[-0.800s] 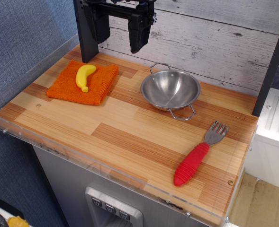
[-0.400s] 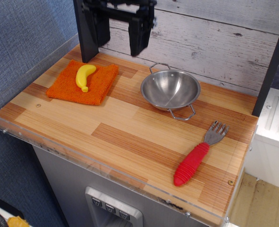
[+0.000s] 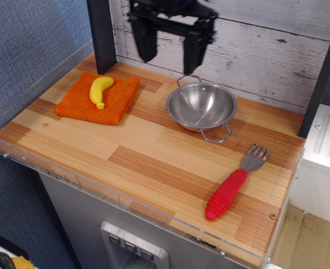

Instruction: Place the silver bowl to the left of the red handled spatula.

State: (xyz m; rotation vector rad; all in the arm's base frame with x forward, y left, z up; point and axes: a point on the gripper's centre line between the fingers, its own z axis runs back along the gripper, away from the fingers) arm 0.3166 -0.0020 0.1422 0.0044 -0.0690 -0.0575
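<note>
The silver bowl [image 3: 201,106] stands upright at the back middle of the wooden counter, with one wire loop handle toward the wall and one toward the front. The red handled spatula [image 3: 232,185] lies at the front right, its grey tined head pointing to the back and its red handle toward the front edge. The bowl sits behind and to the left of the spatula, apart from it. My black gripper [image 3: 170,49] hangs high at the back, above and slightly left of the bowl. Its two fingers are spread wide and hold nothing.
An orange cloth [image 3: 99,98] with a yellow banana [image 3: 100,89] on it lies at the back left. A dark post [image 3: 102,35] stands behind it. A clear raised rim [image 3: 36,78] edges the counter on the left and front. A whitewashed plank wall closes the back.
The gripper has moved to the right, from above the cloth's right side to over the bowl's back-left. The bowl, spatula and banana have not moved.
</note>
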